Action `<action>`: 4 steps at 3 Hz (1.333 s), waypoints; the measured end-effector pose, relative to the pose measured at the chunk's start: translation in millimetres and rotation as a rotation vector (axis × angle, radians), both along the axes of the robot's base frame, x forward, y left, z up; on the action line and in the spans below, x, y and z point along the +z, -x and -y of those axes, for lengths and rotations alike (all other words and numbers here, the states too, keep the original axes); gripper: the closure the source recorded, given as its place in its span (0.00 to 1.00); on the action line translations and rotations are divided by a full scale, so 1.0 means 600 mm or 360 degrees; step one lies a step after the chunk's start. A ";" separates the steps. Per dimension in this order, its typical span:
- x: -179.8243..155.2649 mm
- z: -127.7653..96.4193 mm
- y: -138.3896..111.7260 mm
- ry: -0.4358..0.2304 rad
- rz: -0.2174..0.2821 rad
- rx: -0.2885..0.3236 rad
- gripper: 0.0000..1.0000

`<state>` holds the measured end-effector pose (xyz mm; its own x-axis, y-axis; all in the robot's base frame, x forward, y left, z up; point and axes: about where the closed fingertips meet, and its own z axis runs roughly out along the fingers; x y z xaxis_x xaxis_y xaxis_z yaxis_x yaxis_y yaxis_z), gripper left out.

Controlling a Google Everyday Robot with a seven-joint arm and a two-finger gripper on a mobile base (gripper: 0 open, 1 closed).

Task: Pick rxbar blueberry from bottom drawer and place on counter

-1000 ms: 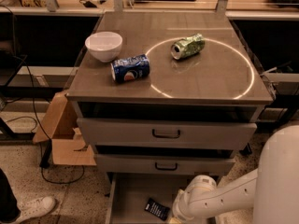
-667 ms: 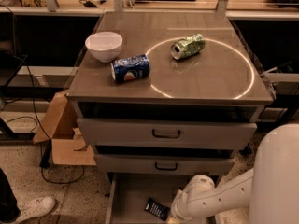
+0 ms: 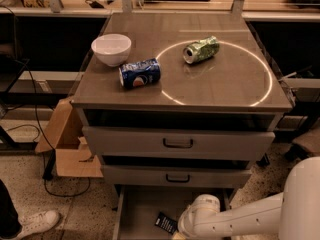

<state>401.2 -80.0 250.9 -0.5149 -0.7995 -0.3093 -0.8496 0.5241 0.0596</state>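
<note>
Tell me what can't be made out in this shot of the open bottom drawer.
In the camera view:
- the gripper: low in the bottom drawer, mostly cut off by the lower edge and covered by the arm.
- the rxbar blueberry: lettering too small to read; contact with the gripper unclear.
- the bottom drawer's front: past the lower edge; right side behind the arm.

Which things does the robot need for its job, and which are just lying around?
Needed: rxbar blueberry, bottom drawer, counter, gripper (low in the drawer, beside the bar).
Just lying about: white bowl, Pepsi can, crushed green can, cardboard box.
</note>
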 end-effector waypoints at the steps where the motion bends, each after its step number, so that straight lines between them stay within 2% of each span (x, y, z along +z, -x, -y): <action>1: -0.048 -0.020 -0.011 -0.0025 0.0047 -0.0010 0.00; 2: -0.098 -0.057 -0.023 -0.0052 0.0013 -0.0010 0.00; 3: -0.099 -0.058 -0.023 -0.0052 0.0011 -0.0010 0.00; 4: -0.147 -0.053 -0.038 -0.0055 -0.0011 -0.0076 0.00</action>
<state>424.3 -48.4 163.0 -0.5546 -0.7629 -0.3324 -0.8231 0.5616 0.0843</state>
